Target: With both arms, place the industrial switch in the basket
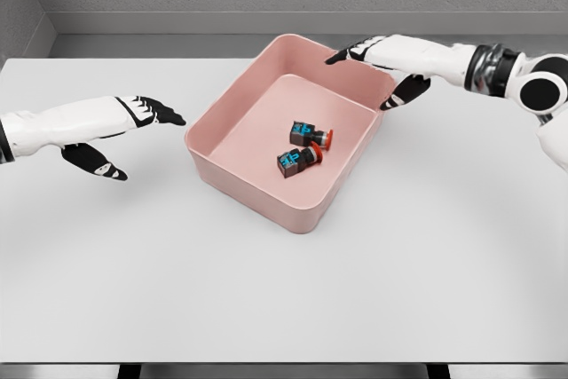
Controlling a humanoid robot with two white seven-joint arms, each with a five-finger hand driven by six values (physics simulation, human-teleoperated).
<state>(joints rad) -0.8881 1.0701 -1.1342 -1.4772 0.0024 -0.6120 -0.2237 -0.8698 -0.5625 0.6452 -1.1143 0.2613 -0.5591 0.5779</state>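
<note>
Lying inside the pink basket (232,159) are two industrial switches, so the task looks essentially done. One industrial switch (310,136) rests on the basket floor near the middle, a little toward the right wall, its red button pointing right; the second industrial switch (298,160) lies just beside it, nearer the front wall, tilted on its side. Whether the two touch is hard to tell.

Neither robot hand holds anything. The left robot hand (129,135) hovers over the white surface (284,299) just left of the basket, fingers extended and thumb dropped below, relaxed and empty. The right robot hand (382,68) hangs at the basket's far right corner, fingers stretched out above the rim and thumb reaching down outside the wall; whether it brushes the rim cannot be told.

Judging from this layout, nothing remains outside the basket to carry. What seems left is only drawing both arms clear of the basket.
</note>
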